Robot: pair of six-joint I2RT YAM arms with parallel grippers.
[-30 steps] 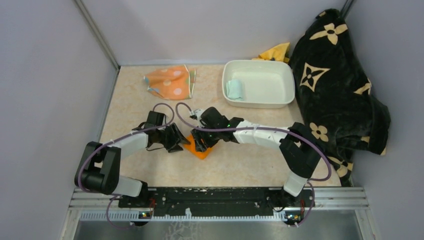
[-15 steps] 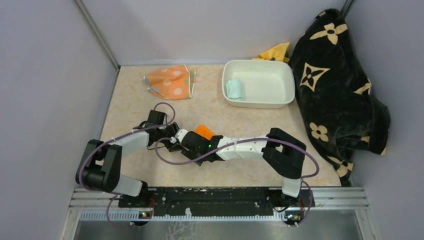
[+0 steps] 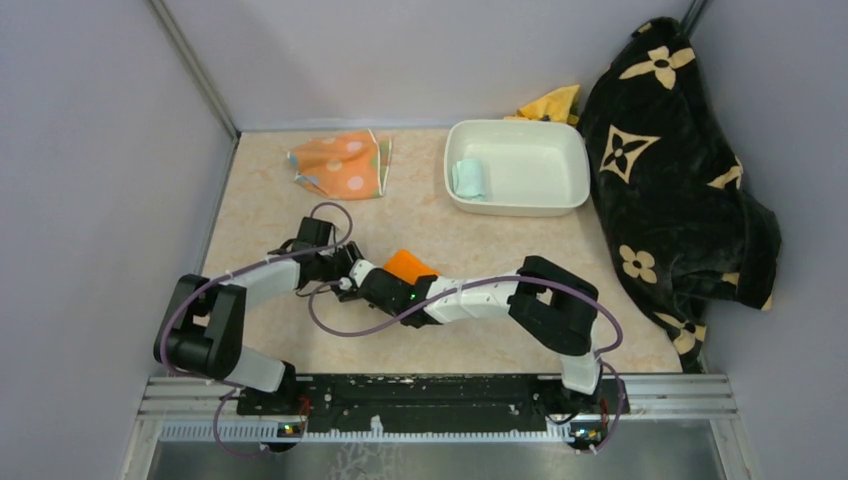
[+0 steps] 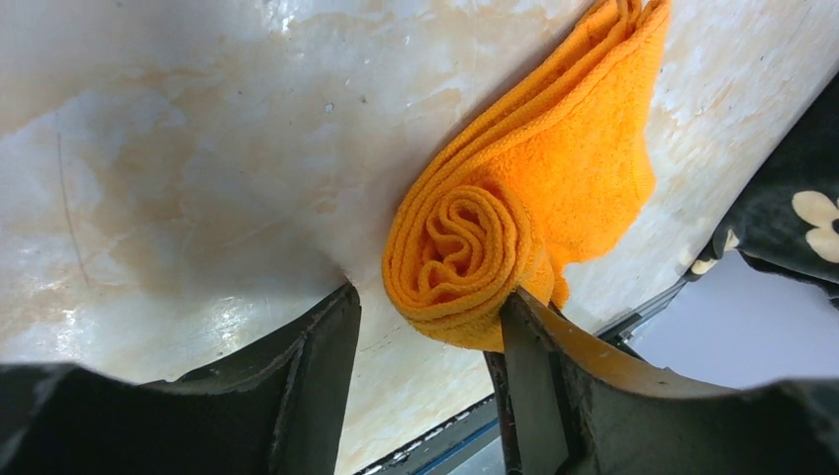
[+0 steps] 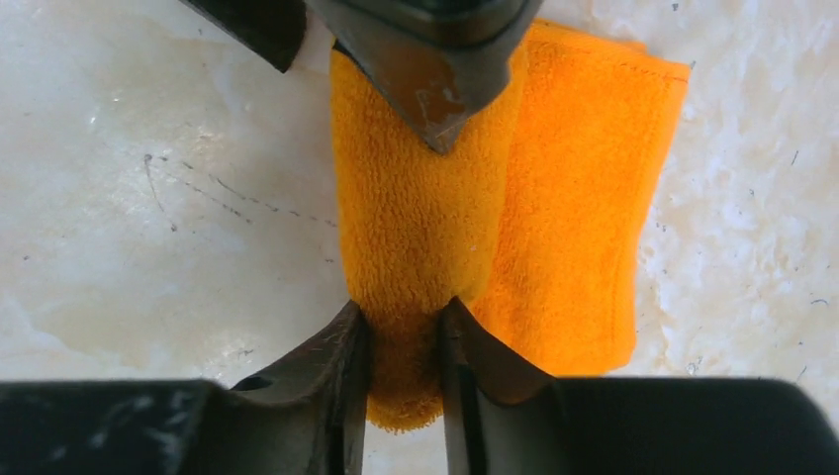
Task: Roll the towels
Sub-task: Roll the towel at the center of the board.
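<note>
Since a second ago, when the orange towel (image 3: pixel 410 265) lay flatter and farther out in front of the white tub (image 3: pixel 515 209), it has come a little closer to the tub, still in front of its left end on the table (image 3: pixel 480 330). It is now partly rolled. The right arm is still stretched across in front of the tub, with its wrist reaching left; little has shifted in the last half second. Right gripper (image 5: pixel 406 322): clamped on the near end of the roll, cloth pinched narrow between the fingers. Left gripper (image 4: pixel 425 297): fingers spread either side of the roll's other end, one finger touching the coil, the other standing just off it, so not gripping. An unrolled flap of the orange towel lies flat beside the roll. In the tub: one mint green towel (image 3: pixel 467 179), rolled, at the left end; nothing else seen inside. Left of the tub, the spotted towel (image 3: pixel 340 165) lies loose and unrolled. Right of the tub, a black flowered blanket (image 3: pixel 680 180). Behind the tub, a yellow cloth (image 3: pixel 555 103).
</note>
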